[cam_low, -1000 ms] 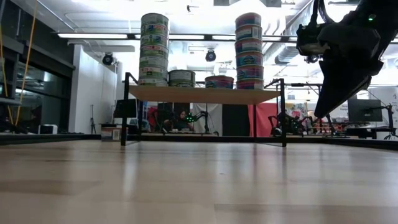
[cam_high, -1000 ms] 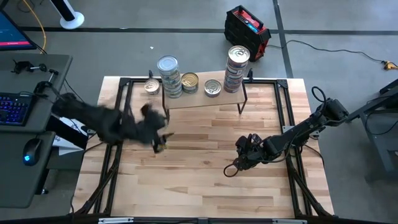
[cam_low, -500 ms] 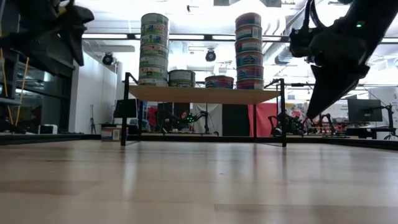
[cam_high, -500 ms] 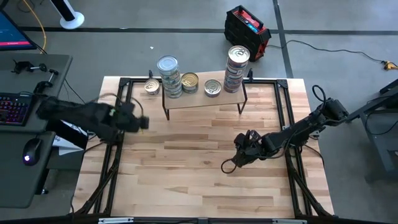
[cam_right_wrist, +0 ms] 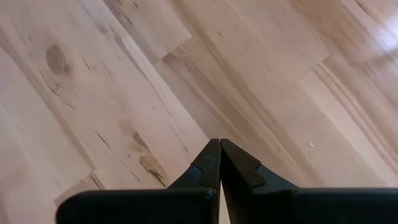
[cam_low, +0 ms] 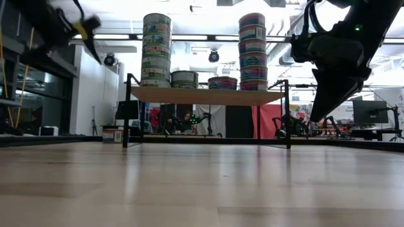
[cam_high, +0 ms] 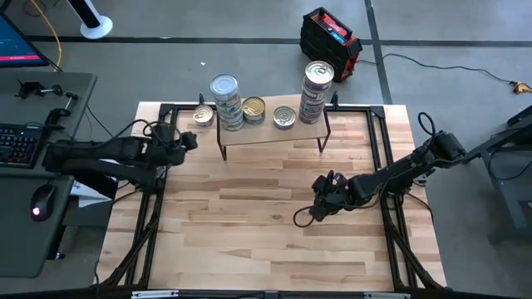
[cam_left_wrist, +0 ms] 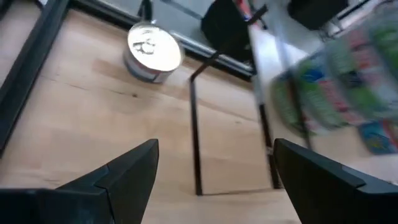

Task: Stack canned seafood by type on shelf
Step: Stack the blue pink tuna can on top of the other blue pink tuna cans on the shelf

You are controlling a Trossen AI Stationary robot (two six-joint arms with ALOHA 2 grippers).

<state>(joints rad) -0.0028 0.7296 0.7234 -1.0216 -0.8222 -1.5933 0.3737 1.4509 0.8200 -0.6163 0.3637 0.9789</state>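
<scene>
The shelf [cam_high: 270, 131] stands at the table's far edge on black legs. On its wood top are two tall stacks of tins [cam_high: 226, 101] [cam_high: 317, 90] and two single tins [cam_high: 253, 110] [cam_high: 284, 117] between them; the low view shows the stacks [cam_low: 156, 49] [cam_low: 252, 45] too. One silver-lidded tin [cam_high: 203, 116] [cam_left_wrist: 154, 48] sits on the table left of the shelf. My left gripper [cam_high: 189, 139] [cam_left_wrist: 214, 180] hovers open just near of that tin, touching nothing. My right gripper [cam_high: 317, 196] [cam_right_wrist: 219, 163] is shut and empty above the bare table's middle right.
A black frame rail [cam_high: 166, 158] runs round the tabletop. The shelf's thin black leg [cam_left_wrist: 194, 130] stands beside the loose tin. A desk with keyboard and mouse [cam_high: 33, 166] lies past the left edge. Bare wood [cam_high: 249, 241] fills the table's near half.
My left arm has swung from the table's middle toward the left edge, then toward the far edge, ending beside the loose tin left of the shelf. My right gripper has drifted a little toward the left, staying shut. The tins have stayed where they were.
</scene>
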